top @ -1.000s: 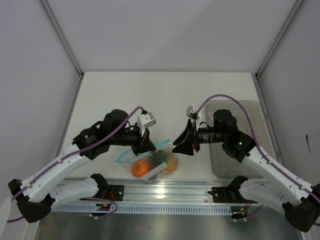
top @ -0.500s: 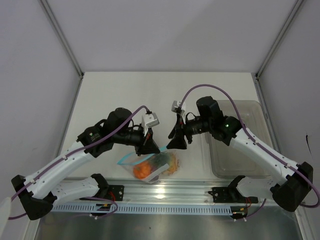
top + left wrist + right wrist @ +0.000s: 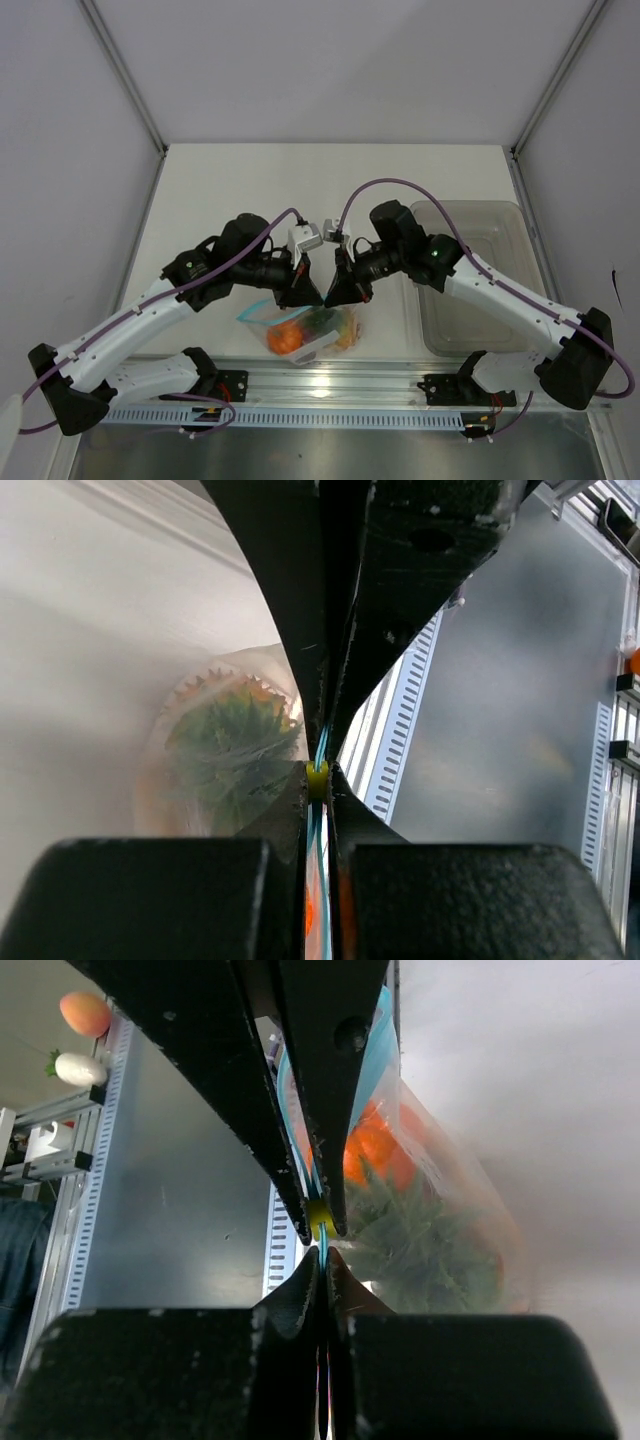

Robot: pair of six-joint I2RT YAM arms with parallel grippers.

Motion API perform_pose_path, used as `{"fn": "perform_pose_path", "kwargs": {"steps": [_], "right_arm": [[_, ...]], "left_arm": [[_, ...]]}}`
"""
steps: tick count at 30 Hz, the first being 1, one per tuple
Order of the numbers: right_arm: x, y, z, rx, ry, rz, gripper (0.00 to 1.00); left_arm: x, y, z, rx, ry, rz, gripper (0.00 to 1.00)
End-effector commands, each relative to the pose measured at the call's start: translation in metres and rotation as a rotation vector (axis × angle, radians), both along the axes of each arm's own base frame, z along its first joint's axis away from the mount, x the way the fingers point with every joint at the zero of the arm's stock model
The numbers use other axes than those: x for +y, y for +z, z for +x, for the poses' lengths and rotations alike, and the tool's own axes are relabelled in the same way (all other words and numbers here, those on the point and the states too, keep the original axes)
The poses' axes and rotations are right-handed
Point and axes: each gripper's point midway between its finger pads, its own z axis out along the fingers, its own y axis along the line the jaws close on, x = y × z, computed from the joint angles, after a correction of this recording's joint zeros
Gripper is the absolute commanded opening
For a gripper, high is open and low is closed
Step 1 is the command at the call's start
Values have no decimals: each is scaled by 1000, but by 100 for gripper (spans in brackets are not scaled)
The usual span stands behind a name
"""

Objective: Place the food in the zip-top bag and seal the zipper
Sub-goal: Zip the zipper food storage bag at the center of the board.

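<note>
The bag (image 3: 300, 340) is lying at the near edge of the table (image 3: 230, 190), between the two arms. The food (image 3: 285, 338) is showing inside it: an orange piece and the pineapple (image 3: 232, 755) with its green crown. The left gripper (image 3: 316, 298) and the right gripper (image 3: 333, 296) are meeting tip to tip over the bag's mouth, and both are clamping the zipper (image 3: 256, 310). In each wrist view the teal strip is running straight between that gripper's closed fingers, with a small yellow piece (image 3: 317, 778) sitting where the two sets of tips are touching. The filling looks done, so the step in hand is probably the sealing. From above, the strip left of the tips is bowing out in a loop, which suggests that stretch is not yet pressed shut. To do this well, one gripper should be anchoring the strip while the other is sliding along it, squeezing firmly enough to mate the tracks yet lightly enough to slide. The pull should be following the line of the strip, holding it taut and flat. Lifting the bag risks rolling the food into the mouth.
</note>
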Motion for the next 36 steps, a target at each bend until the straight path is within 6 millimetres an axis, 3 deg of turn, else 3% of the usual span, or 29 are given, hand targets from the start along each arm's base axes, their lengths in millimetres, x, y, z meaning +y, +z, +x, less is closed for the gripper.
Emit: {"fn": "perform_pose_path", "kwargs": {"steps": [1, 6, 10, 14, 18, 26, 36], "right_arm": [[6, 5, 4, -13, -23, 16, 0], [-1, -2, 39, -90, -281, -30, 0], [-15, -6, 66, -113, -474, -60, 0], [-46, -12, 102, -174, -729, -103, 0], [-76, -15, 119, -139, -855, -109, 0], [-88, -28, 118, -108, -891, -131, 0], [-91, -34, 117, -90, -914, -136, 0]], "left_arm": [[-6, 28, 10, -60, 31, -72, 1], [0, 25, 12, -70, 63, -52, 1], [11, 12, 21, -86, 140, 0, 2], [26, 4, 33, -106, 247, 60, 7], [44, 0, 39, -131, 342, 103, 9], [77, -10, 41, -131, 485, 187, 1], [139, -19, 52, -136, 832, 295, 1]]}}
